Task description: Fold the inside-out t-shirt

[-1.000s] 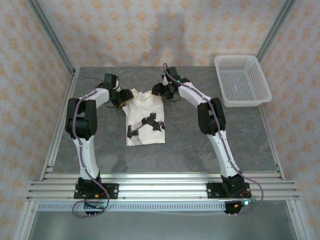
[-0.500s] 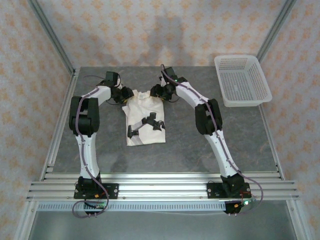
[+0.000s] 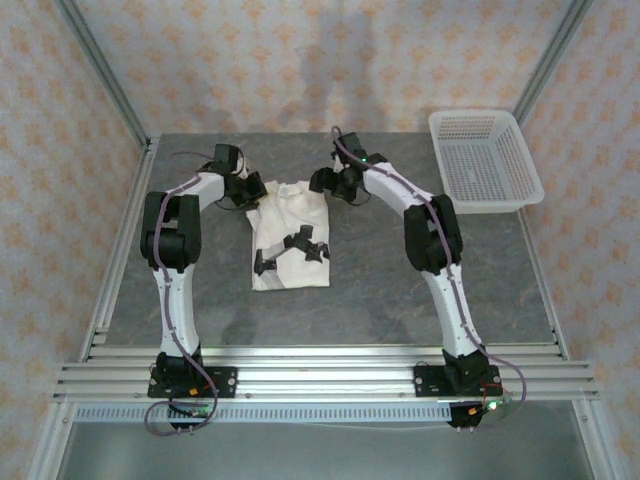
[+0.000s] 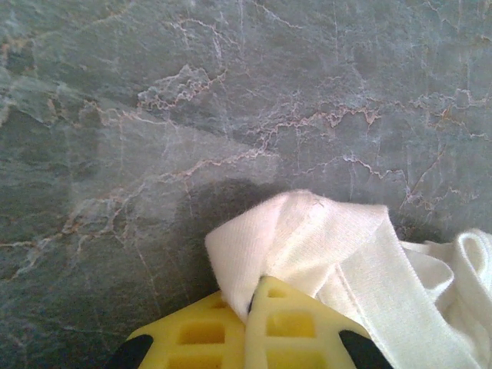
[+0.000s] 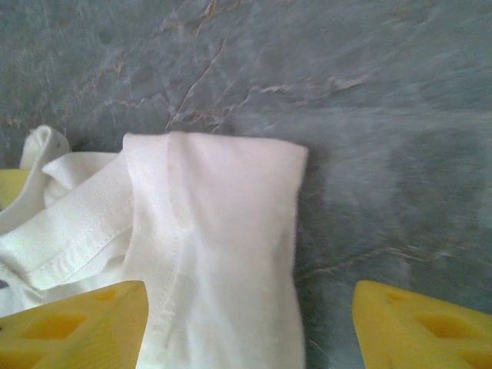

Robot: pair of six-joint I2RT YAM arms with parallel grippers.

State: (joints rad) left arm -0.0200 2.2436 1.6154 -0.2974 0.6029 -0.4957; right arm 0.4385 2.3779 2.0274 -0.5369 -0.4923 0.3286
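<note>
The white t-shirt lies folded into a narrow rectangle mid-table, with a black print on its upper face. My left gripper is at the shirt's far left corner. In the left wrist view its yellow fingers are shut on a fold of white cloth. My right gripper sits at the far right corner. In the right wrist view it stands open, the hemmed corner of the shirt lying between the spread fingers, nearer the left one.
A white plastic mesh basket stands at the back right of the grey marbled table. Metal frame posts and patterned walls enclose the back and sides. The aluminium rail runs along the near edge.
The right arm has shifted slightly to the right at the shirt's far right corner. The left gripper has edged a little toward the back, still on the cloth.
</note>
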